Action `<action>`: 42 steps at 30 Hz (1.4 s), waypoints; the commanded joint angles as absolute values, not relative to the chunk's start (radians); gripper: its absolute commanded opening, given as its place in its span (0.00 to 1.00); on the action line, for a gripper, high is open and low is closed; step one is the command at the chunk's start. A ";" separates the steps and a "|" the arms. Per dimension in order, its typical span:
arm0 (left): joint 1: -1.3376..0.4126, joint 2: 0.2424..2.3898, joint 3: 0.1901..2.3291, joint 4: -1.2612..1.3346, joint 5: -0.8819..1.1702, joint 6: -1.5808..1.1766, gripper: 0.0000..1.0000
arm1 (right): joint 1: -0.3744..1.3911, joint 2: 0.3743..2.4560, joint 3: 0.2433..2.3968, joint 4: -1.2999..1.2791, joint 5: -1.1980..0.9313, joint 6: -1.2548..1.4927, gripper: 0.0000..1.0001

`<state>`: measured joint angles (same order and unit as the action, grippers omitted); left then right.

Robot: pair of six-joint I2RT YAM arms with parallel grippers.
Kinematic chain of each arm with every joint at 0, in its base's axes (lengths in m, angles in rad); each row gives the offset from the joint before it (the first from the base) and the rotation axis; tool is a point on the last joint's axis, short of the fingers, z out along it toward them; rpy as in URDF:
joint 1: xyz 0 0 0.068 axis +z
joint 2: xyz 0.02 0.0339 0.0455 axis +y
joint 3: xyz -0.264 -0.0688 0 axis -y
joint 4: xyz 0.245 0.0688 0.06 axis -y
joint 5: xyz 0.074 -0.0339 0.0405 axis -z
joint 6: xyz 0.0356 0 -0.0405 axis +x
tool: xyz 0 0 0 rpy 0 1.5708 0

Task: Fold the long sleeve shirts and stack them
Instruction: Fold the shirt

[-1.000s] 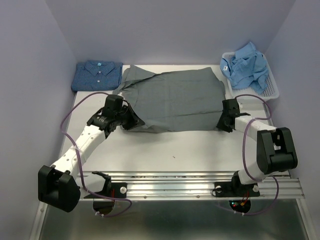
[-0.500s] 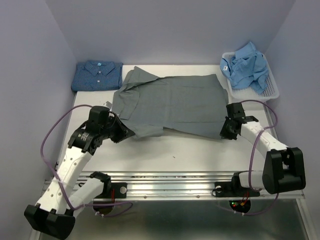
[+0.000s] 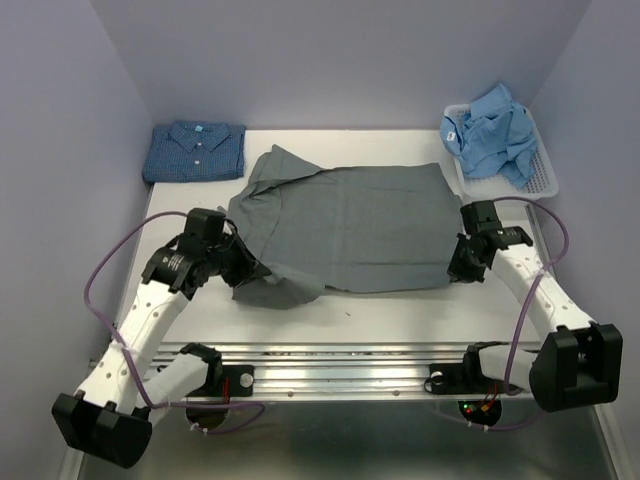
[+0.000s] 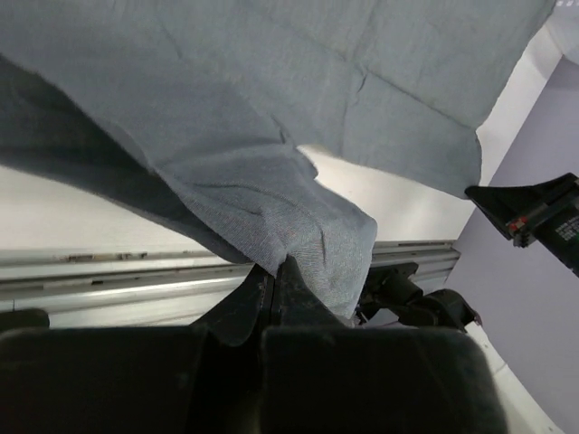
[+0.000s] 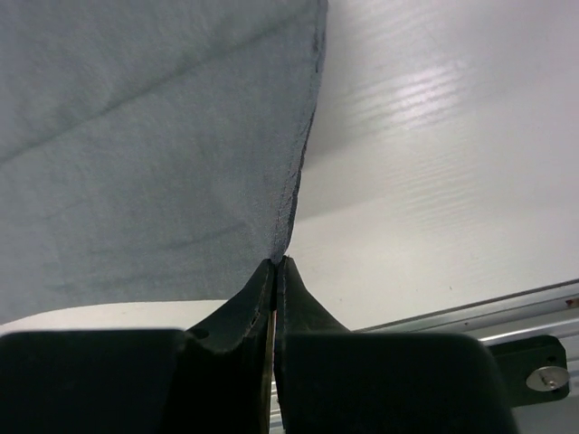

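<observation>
The grey long sleeve shirt [image 3: 350, 225] lies spread across the middle of the table. My left gripper [image 3: 250, 272] is shut on its near left corner, and cloth [image 4: 308, 226] bunches over the closed jaws in the left wrist view. My right gripper [image 3: 462, 272] is shut on the shirt's near right corner; its hem [image 5: 294, 181] runs straight into the closed fingertips. The dark blue dotted shirt [image 3: 196, 150] lies folded at the back left. The light blue shirt [image 3: 495, 130] sits crumpled in the basket.
A white mesh basket [image 3: 540, 175] stands at the back right corner. A metal rail [image 3: 390, 360] runs along the table's near edge, in front of both grippers. Purple cables loop beside each arm.
Both grippers have drawn the grey shirt's near edge toward the front of the table. The right gripper closed on the shirt's corner during this time. The left stayed shut.
</observation>
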<state>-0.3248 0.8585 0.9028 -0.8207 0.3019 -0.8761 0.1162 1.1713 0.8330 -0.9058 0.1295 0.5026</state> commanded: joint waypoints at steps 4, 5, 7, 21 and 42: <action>-0.307 1.067 1.083 -0.614 0.273 -0.723 0.00 | 0.114 1.241 0.991 -0.818 0.166 0.479 0.01; -0.302 1.093 1.098 -0.606 0.270 -0.704 0.00 | 0.114 1.250 1.003 -0.810 0.181 0.479 0.01; -0.288 1.164 1.147 -0.588 0.256 -0.664 0.00 | 0.114 1.275 1.031 -0.787 0.196 0.480 0.01; -0.193 1.456 1.302 -0.336 0.291 -0.578 0.00 | 0.114 1.469 1.143 -0.623 0.250 0.512 0.01; -0.189 1.907 1.641 -0.209 0.247 -0.443 0.00 | 0.114 1.719 1.241 -0.451 0.354 0.477 0.01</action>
<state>-0.1940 1.8893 1.5490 -0.2760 0.2504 -0.5102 0.1162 1.6920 1.2015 -0.5266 0.2897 0.4953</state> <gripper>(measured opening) 0.025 0.023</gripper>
